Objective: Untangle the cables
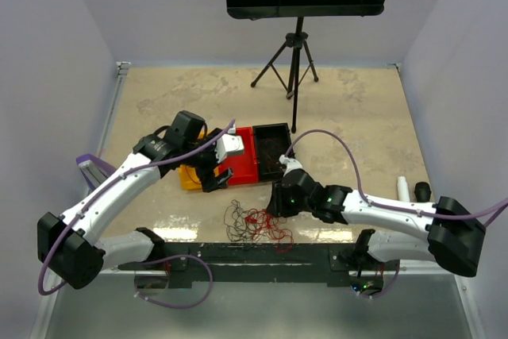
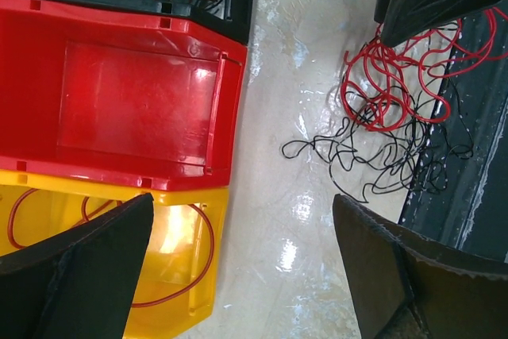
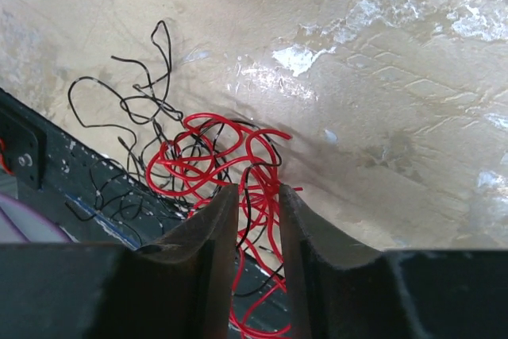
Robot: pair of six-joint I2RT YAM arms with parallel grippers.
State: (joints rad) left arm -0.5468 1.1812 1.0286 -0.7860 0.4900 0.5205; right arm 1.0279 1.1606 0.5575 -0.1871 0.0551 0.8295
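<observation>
Our right fingers point(image 3: 198, 260) are narrow around red strands of the cables point(image 3: 214, 156), likely to pull them out; whether they really grip, we cannot tell. Our left fingers point(image 2: 79, 275) hang wide open.

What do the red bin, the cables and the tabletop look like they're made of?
The red bin: glossy moulded plastic, going by glare patches and moulded ribs. The cables: thin wire in smooth red or black insulation, probably plastic; they hold springy loops. The tabletop: mottled beige, shiny with reflections; stone, laminate or coating, I cannot tell.
</observation>
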